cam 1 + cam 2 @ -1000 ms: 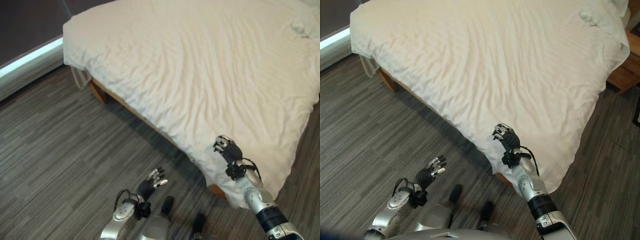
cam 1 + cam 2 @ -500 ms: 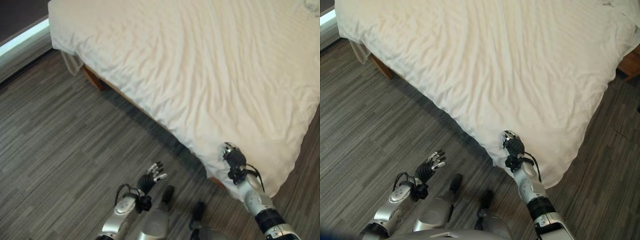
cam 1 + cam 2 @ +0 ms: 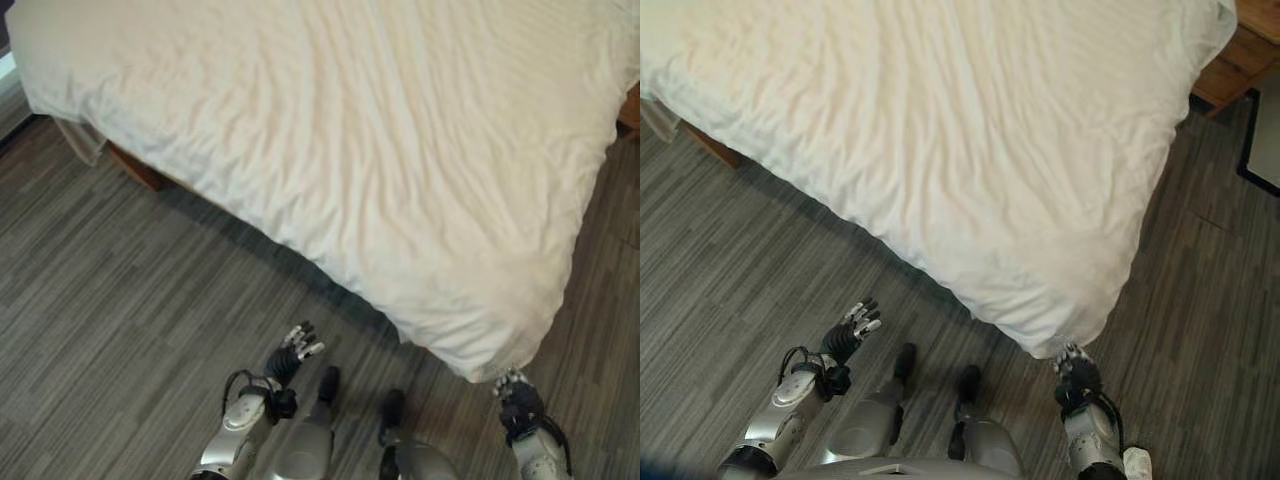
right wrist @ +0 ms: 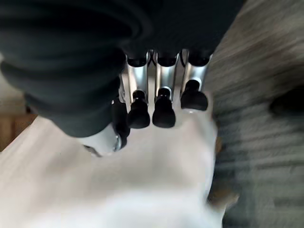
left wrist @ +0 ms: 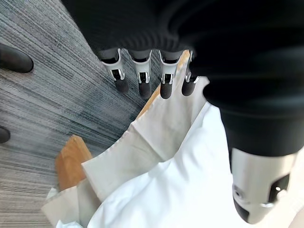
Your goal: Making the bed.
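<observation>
A white duvet (image 3: 380,160) lies spread over the bed, lightly creased, and its near corner (image 3: 490,362) hangs over the floor. My right hand (image 3: 518,402) sits just below that corner, fingertips close to the cloth. In the right wrist view its fingers (image 4: 159,102) are loosely bent with nothing between them and the thumb, and the duvet (image 4: 118,190) lies past them. My left hand (image 3: 290,352) hovers over the carpet short of the bed, fingers (image 5: 142,76) straight and holding nothing. Past them hang the white sheet (image 5: 156,133) and duvet edge.
Grey striped carpet (image 3: 130,300) runs along the bed's near side. The wooden bed frame (image 3: 140,172) shows under the duvet at the left, with a wooden corner (image 5: 71,156) seen from the left wrist. Brown wooden furniture (image 3: 1240,50) stands at the far right.
The whole picture has shifted, so the camera moved. My right hand has come off the top of the duvet and dropped to just below its near corner. The left hand has kept its pose.
</observation>
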You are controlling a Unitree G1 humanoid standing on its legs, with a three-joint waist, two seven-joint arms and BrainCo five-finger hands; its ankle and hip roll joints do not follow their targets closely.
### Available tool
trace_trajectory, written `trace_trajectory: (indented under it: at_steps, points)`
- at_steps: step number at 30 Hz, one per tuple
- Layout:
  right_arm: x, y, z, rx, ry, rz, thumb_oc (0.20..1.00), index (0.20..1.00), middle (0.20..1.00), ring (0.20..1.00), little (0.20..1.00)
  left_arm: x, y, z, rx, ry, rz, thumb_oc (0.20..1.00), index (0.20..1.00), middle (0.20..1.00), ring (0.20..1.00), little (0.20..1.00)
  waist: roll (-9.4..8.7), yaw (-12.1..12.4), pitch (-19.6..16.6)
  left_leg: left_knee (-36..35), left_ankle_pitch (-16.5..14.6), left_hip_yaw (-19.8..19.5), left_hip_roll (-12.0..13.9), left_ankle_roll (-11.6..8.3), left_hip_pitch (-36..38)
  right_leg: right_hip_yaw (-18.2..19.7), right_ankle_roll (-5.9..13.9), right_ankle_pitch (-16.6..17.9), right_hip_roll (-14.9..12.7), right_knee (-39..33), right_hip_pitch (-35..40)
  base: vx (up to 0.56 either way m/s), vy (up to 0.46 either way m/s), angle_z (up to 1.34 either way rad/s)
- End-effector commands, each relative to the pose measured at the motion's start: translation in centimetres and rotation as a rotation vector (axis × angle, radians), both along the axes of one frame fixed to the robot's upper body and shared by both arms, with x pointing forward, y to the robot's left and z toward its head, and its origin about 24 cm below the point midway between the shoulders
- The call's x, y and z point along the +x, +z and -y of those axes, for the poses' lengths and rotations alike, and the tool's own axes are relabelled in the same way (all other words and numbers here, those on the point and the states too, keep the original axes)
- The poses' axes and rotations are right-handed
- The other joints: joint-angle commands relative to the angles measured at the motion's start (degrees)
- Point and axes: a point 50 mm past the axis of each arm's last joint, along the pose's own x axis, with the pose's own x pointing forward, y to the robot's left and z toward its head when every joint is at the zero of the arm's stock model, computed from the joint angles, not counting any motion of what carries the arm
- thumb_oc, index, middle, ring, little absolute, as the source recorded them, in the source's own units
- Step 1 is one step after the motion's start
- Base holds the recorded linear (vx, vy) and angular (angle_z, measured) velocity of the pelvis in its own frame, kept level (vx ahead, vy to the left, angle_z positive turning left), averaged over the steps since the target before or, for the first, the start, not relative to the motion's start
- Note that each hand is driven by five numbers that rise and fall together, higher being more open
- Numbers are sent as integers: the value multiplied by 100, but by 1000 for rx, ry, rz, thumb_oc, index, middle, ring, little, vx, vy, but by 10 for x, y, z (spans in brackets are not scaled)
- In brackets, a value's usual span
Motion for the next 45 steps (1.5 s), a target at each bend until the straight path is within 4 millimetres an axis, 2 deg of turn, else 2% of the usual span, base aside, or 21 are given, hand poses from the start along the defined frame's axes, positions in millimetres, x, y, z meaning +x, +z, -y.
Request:
trace_trajectory:
  at_steps: [1, 2, 4, 6, 7, 8, 9, 11, 13, 14, 15, 16, 18, 19, 22, 23, 24, 28, 36, 40, 45]
  points:
    - [-29, -2, 36, -78, -13, -186, 200, 200, 200, 200, 200, 10, 12, 5, -37, -20, 77, 1000, 1000, 1000, 1000, 1000, 92, 106, -37, 2, 104, -54, -241, 134, -233, -179, -35, 2, 29, 85, 522, 0, 0, 0]
    - [-29, -2, 37, -78, -13, -186, 200, 200, 200, 200, 200, 10, 12, 5, -37, -20, 77, 1000, 1000, 1000, 1000, 1000, 95, 105, -37, 2, 103, -56, -242, 134, -233, -182, -35, 1, 29, 85, 523, 11, -6, 5]
    - [-49, -4, 44, -65, -74, -215, 200, 200, 200, 200, 200, 10, 16, -1, -44, 4, 94, 1000, 1000, 1000, 1000, 1000, 108, 65, -56, 2, 89, -67, -244, 140, -226, -183, -35, -19, 27, 85, 534, 16, 6, 4]
    - [-48, 6, 56, -72, -184, -100, 200, 200, 200, 200, 200, 10, 16, -10, -47, 53, 94, 1000, 1000, 1000, 1000, 1000, 84, -30, -80, 2, 71, -41, -230, 140, -197, -140, -34, -25, 28, 85, 542, 6, 6, -2]
    - [-30, 26, 68, -96, -245, 81, 200, 200, 200, 200, 200, 6, 12, -16, -45, 86, 78, 1000, 1000, 1000, 1000, 1000, 34, -131, -116, 2, 51, 20, -199, 135, -167, -86, -34, -19, 37, 85, 546, 8, 3, -7]
    - [-30, 26, 68, -96, -246, 80, 200, 200, 200, 200, 200, 6, 12, -16, -45, 86, 78, 1000, 1000, 1000, 1000, 1000, 34, -126, -117, 2, 48, 24, -198, 135, -163, -82, -34, -19, 37, 85, 548, 9, -2, -14]
    - [-18, 38, 71, -118, -237, 176, 200, 200, 200, 200, 200, 5, 11, -17, -45, 89, 74, 1000, 1000, 1000, 1000, 1000, 9, -164, -139, 2, 41, 52, -188, 134, -144, -51, -36, -12, 45, 85, 548, 9, -8, -15]
    - [13, 76, 75, -191, -151, 398, 200, 200, 200, 200, 200, 3, 13, -17, -34, 70, 78, 1000, 1000, 1000, 1000, 1000, -38, -236, -170, 2, 30, 121, -156, 129, -112, 16, -34, 8, 63, 85, 545, -6, -14, -18]
    - [43, 119, 64, -247, -27, 622, 200, 200, 200, 200, 200, 2, 15, -13, -30, 26, 84, 1000, 1000, 1000, 1000, 1000, -69, -278, -182, 2, 7, 175, -142, 115, -78, 50, -32, -3, 69, 85, 566, -12, -25, -22]
    - [59, 154, 44, -254, 51, 823, 200, 200, 200, 200, 200, 2, 15, -6, -31, -12, 83, 1000, 1000, 1000, 1000, 1000, -63, -293, -213, 2, 27, 196, -129, 105, -89, 54, -34, 12, 74, 85, 548, -9, -19, -20]
    - [58, 154, 44, -253, 51, 821, 200, 200, 200, 200, 200, 2, 15, -7, -31, -12, 82, 1000, 1000, 1000, 1000, 1000, -66, -294, -218, 2, 26, 195, -129, 104, -89, 53, -34, 12, 74, 85, 548, -16, -22, -17]
    - [63, 166, 33, -251, 120, 885, 200, 200, 200, 200, 200, 1, 16, -5, -30, -23, 83, 1000, 1000, 1000, 1000, 1000, -63, -297, -227, 2, 31, 203, -126, 98, -84, 57, -37, 10, 77, 85, 551, -6, -19, -12]
    - [67, 193, 2, -289, 388, 973, 200, 200, 200, 200, 200, -4, 16, -1, -30, -58, 82, 1000, 1000, 1000, 1000, 1000, -55, -288, -245, 2, 42, 210, -116, 83, -77, 44, -42, 7, 78, 85, 557, -8, -30, 0]
    - [67, 193, 2, -289, 388, 972, 200, 200, 200, 200, 200, -4, 16, -1, -30, -58, 81, 1000, 1000, 1000, 1000, 1000, -54, -290, -248, 2, 41, 209, -116, 83, -76, 43, -42, 7, 78, 85, 559, -2, -24, 3]
    - [75, 190, -22, -246, 552, 954, 200, 200, 200, 200, 200, -10, 12, 5, -26, -118, 60, 1000, 1000, 1000, 1000, 1000, -16, -228, -244, 2, 53, 192, -116, 81, -74, 13, -43, -1, 81, 85, 568, -4, -23, 1]
    - [75, 190, -23, -246, 552, 954, 200, 200, 200, 200, 200, -10, 12, 5, -26, -118, 60, 1000, 1000, 1000, 1000, 1000, -16, -229, -242, 2, 53, 192, -116, 81, -73, 13, -43, -1, 81, 85, 569, -20, -36, 1]
    - [87, 178, -27, -192, 529, 919, 200, 200, 200, 200, 200, -9, 12, 9, -33, -140, 60, 1000, 1000, 1000, 1000, 1000, 31, -170, -219, 2, 62, 166, -121, 82, -90, -4, -41, -2, 75, 85, 554, 0, 0, 0]
    - [107, 182, -36, -124, 469, 964, 200, 200, 200, 200, 200, -10, 10, 8, -28, -141, 44, 1000, 1000, 1000, 1000, 1000, 105, -52, -133, 2, 85, 121, -140, 78, -145, -17, -53, 1, 76, 85, 516, -5, -8, 0]
    - [124, 187, -30, -123, 383, 977, 200, 200, 200, 200, 200, -12, 5, 1, -15, -110, 18, 1000, 1000, 1000, 1000, 1000, 131, 85, -25, 2, 97, 58, -173, 98, -240, -51, -55, 8, 80, 85, 457, 1, -16, 7]
    - [134, 194, -26, -139, 360, 988, 200, 200, 200, 200, 200, -10, 6, 5, -22, -114, 22, 1000, 1000, 1000, 1000, 1000, 111, 140, 27, 2, 106, 34, -179, 109, -304, -52, -68, 20, 86, 85, 403, 0, -3, 1]
    - [138, 192, -27, -87, 276, 1002, 200, 200, 200, 200, 200, -8, 6, 8, -30, -112, 23, 1000, 1000, 1000, 1000, 1000, 123, 188, 91, 2, 105, 0, -193, 125, -346, -55, -80, 17, 91, 85, 369, 0, 0, 0]
